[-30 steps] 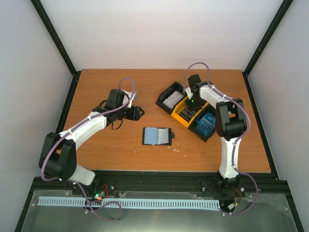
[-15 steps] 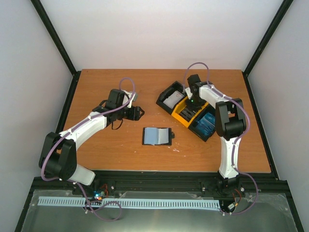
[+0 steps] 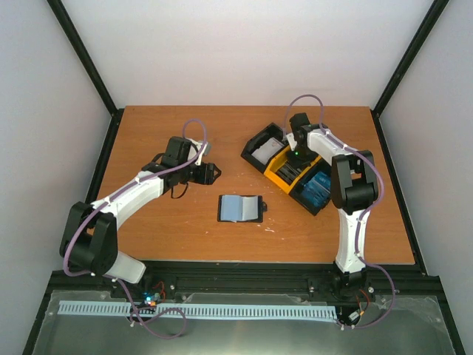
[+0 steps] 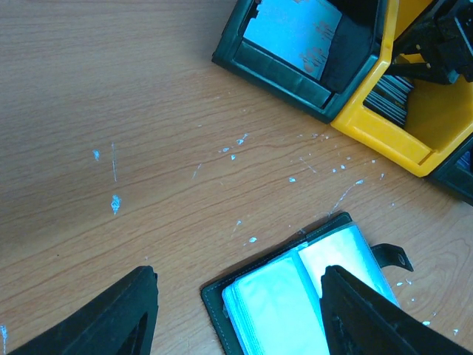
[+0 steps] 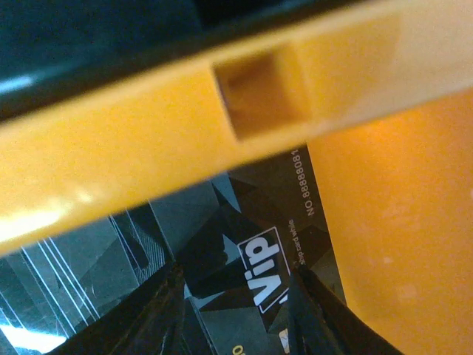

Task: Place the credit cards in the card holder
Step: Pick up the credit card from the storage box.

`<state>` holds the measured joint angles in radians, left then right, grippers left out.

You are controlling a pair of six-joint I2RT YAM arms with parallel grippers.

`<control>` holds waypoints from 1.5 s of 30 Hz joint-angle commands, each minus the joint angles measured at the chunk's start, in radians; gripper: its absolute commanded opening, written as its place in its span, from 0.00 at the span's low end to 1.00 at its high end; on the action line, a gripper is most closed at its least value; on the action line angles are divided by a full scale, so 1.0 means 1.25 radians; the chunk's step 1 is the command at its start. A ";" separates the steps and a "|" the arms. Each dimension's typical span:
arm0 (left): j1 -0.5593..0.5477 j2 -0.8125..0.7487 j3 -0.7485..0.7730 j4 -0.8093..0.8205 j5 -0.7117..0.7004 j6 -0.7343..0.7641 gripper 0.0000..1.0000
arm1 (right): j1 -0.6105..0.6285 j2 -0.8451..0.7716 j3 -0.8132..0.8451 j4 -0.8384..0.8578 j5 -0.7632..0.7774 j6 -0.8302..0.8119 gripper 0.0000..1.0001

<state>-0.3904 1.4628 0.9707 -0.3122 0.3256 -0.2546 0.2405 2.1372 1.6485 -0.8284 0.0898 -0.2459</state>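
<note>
The black card holder lies open on the table, its pale clear pockets facing up. My left gripper hangs open to its upper left, above the table, with nothing between its fingers. My right gripper is down in the yellow middle compartment of the tray. Its fingers are over a black credit card marked VIP, the right one over its face by the print; whether they press on it I cannot tell. Blue credit cards fill the near compartment and a grey-white one the far one.
The three-compartment black-and-yellow tray sits angled at the right centre of the table, its yellow wall close above the right wrist camera. More dark cards lie beside the VIP one. Pale specks dot the wood.
The right wrist has edged slightly to the right over the yellow compartment. The left arm and the card holder have not moved.
</note>
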 commanded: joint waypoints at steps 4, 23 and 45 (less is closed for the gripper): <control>0.004 0.010 0.005 0.017 0.008 0.015 0.61 | -0.030 -0.020 0.018 -0.006 0.011 -0.004 0.39; 0.004 0.016 0.008 0.015 0.011 0.016 0.61 | -0.044 -0.035 0.035 -0.018 -0.015 -0.002 0.38; 0.004 0.014 0.004 0.019 0.010 0.013 0.61 | -0.041 -0.059 -0.002 0.035 0.105 -0.017 0.24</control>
<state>-0.3904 1.4719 0.9707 -0.3119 0.3264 -0.2539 0.1967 2.0987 1.6638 -0.8185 0.1547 -0.2512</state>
